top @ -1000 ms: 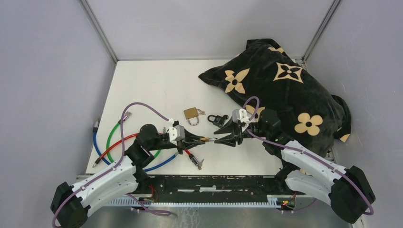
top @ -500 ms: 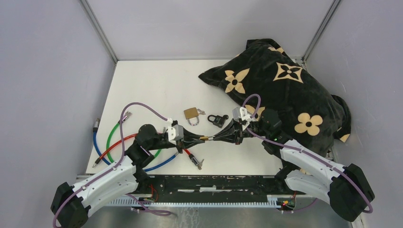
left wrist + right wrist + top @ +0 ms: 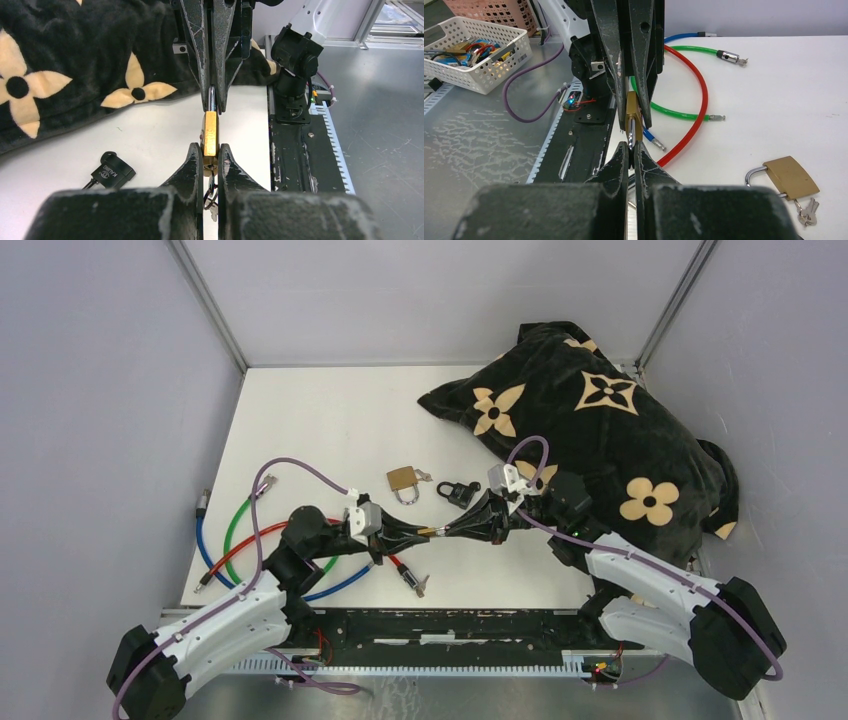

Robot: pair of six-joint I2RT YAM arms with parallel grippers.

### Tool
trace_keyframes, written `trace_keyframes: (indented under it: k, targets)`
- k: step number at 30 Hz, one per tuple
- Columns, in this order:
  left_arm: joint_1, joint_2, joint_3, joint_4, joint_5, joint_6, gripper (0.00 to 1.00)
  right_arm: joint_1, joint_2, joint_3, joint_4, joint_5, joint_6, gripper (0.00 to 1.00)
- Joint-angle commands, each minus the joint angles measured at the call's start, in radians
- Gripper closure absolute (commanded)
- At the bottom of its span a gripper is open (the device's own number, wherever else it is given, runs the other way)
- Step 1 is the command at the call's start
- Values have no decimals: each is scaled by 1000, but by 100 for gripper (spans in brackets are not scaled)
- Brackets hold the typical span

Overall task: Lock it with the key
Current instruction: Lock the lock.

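A small brass padlock (image 3: 429, 532) hangs above the table between both grippers. My left gripper (image 3: 210, 155) is shut on the lower end of its brass body (image 3: 210, 131). A key on a wire ring (image 3: 210, 186) hangs from the padlock's bottom, between the left fingers. My right gripper (image 3: 632, 146) faces the left one and is shut on the padlock's silver shackle (image 3: 630, 132). In the top view the two grippers, left (image 3: 416, 533) and right (image 3: 447, 531), meet tip to tip.
A second brass padlock (image 3: 403, 480) with keys lies closed behind the grippers, next to a black padlock (image 3: 456, 491). Red, green and blue cable locks (image 3: 235, 540) coil at the left. A black flowered cushion (image 3: 600, 430) fills the back right. A white basket (image 3: 471, 55) stands off the table.
My right gripper was open around the shackle a second ago and has closed on it. It has since shifted slightly left.
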Motion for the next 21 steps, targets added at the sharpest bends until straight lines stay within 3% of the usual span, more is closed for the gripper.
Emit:
trace_keyframes:
  k: [1, 7, 13, 21]
  targets:
    - [-23, 3, 8, 125, 29, -43, 98, 62, 26, 4, 111, 29, 16, 100]
    - [-22, -30, 6, 121, 12, -22, 98, 61, 3, -17, 168, 49, 47, 100]
    - [-19, -61, 34, 180, 13, -141, 98, 54, -15, -66, 295, 34, 139, 100]
    - [-31, -46, 22, 264, 41, -163, 98, 68, -55, -68, 348, 82, 167, 100]
